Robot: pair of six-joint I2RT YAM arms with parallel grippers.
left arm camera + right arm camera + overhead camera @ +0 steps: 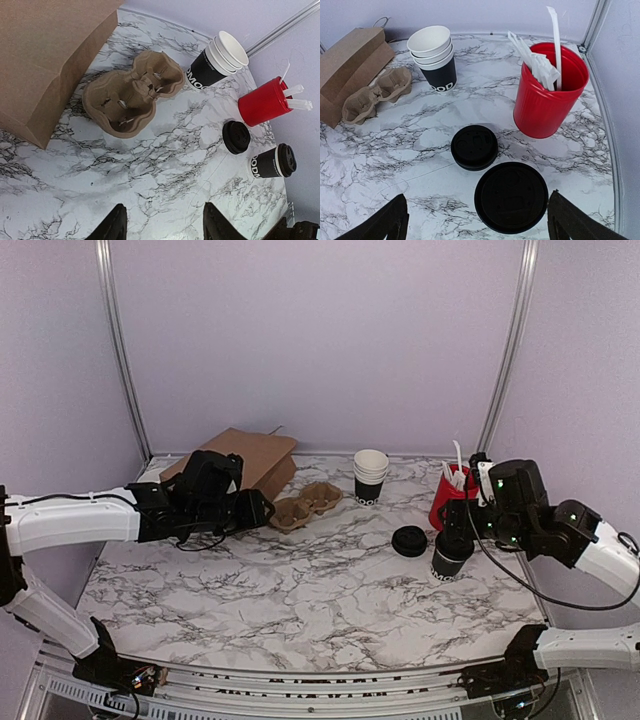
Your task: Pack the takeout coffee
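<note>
Both pairs of jaws are spread apart and hold nothing. The right jaws hang wide on either side of the takeout coffee (pixel 511 197) — the cup sits between them, a little below, and neither finger touches it. It stands on the bench (pixel 395 150) with its lid up, so its long line runs straight up toward my right camera. Just past it, away from the jaws, lies the pile of lids (pixel 474 146), and the red holder (pixel 547 100) is a bit further on.

I think the cup is light, with thin paper sides that squash if I pinch hard — and the lid could pop off. I would grab the side, just under the lid.

In front of the left jaws sit the cup tray (pixel 132 95) and the paper bag (pixel 45 60).
</note>
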